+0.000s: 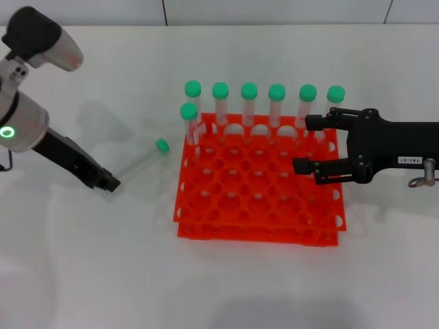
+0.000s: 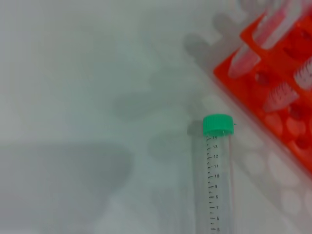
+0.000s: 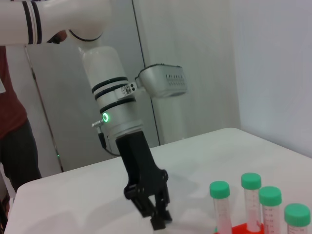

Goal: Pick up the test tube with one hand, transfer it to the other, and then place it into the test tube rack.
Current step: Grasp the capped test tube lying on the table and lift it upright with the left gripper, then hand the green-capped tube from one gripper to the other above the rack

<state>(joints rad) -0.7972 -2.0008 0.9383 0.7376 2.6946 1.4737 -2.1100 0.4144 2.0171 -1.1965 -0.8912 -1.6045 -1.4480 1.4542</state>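
left gripper at the foot of the lying test tube

the test tube (image 1: 143, 159) lies on the white table (image 1: 82, 260), just beside the left edge of the orange-red test tube rack (image 1: 257, 199), its green cap (image 2: 217, 125) pointing toward the rack. the left gripper (image 1: 108, 182) is low at the clear bottom end of the tube; whether its fingers are released or clenched on the tube, i cannot tell. the right gripper (image 1: 306, 144) hovers over the right side of the rack with its fingers spread and grasping nothing. seven other capped tubes (image 1: 249, 103) stand upright in the rack's far holes.
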